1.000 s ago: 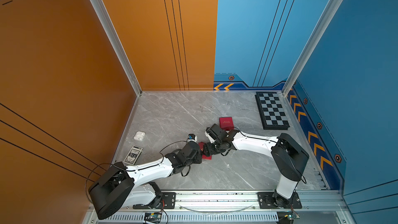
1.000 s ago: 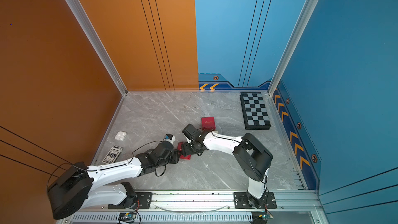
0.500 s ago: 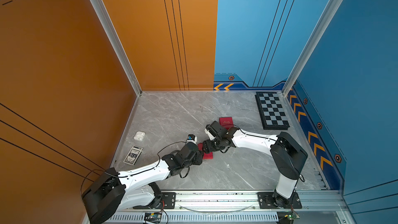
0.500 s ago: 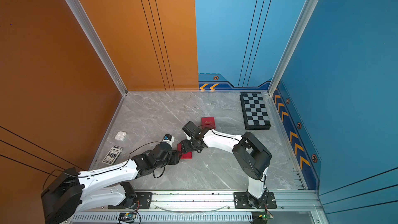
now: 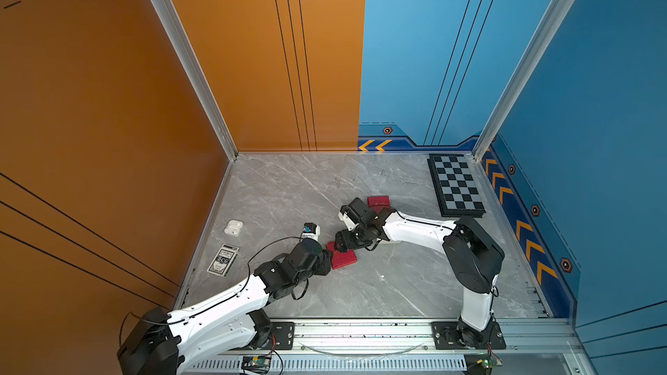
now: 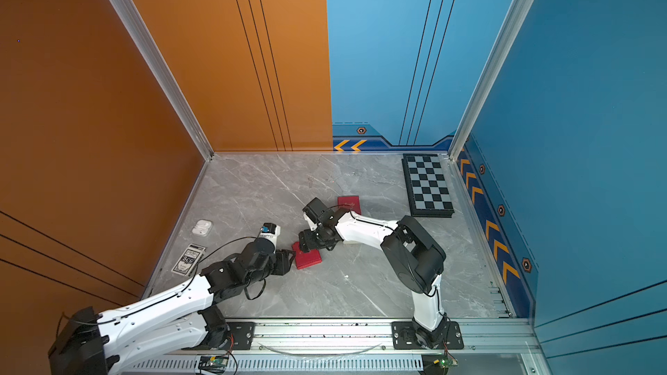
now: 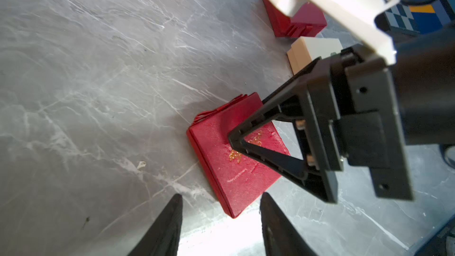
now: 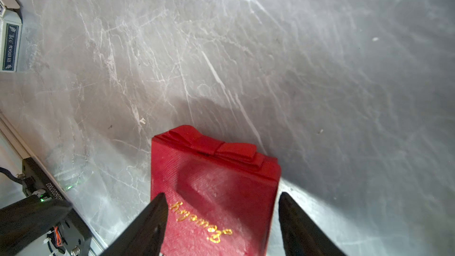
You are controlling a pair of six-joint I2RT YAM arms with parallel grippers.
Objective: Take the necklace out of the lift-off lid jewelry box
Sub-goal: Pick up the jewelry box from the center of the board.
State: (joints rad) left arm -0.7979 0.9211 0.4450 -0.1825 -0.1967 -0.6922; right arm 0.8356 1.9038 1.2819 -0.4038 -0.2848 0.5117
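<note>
**Near the middle of the surface, two arms crowd a shut red box**

The jewelry box (image 5: 344, 259) lies flat a touch toward seven o'clock from the centre of the surface (image 5: 288, 193), taking the far wall as twelve. Its lid (image 8: 216, 188), with gold script and a ribbon bow, is on. No necklace shows, and I judge it lies inside.

The right arm (image 5: 415, 229) reaches in from three o'clock, and the right jaws tip down over the box's twelve o'clock edge. In the right wrist view they stand parted, one to each side of the lid, with no clear pinch. They seem placed to take the lid by its sides and lift it straight up.

The left arm (image 5: 223, 304) is pulling up and back toward eight o'clock. The left jaws are released, spread just short of the box's near corner and not touching it. They are moving up and away from the box, not pinning the base.

Another red box (image 5: 378, 200) sits at one o'clock behind the right wrist. The chessboard (image 5: 456, 185) at two o'clock, and the earbud case (image 5: 233, 227) and card deck (image 5: 223, 259) at nine, lie well apart from the work.
</note>
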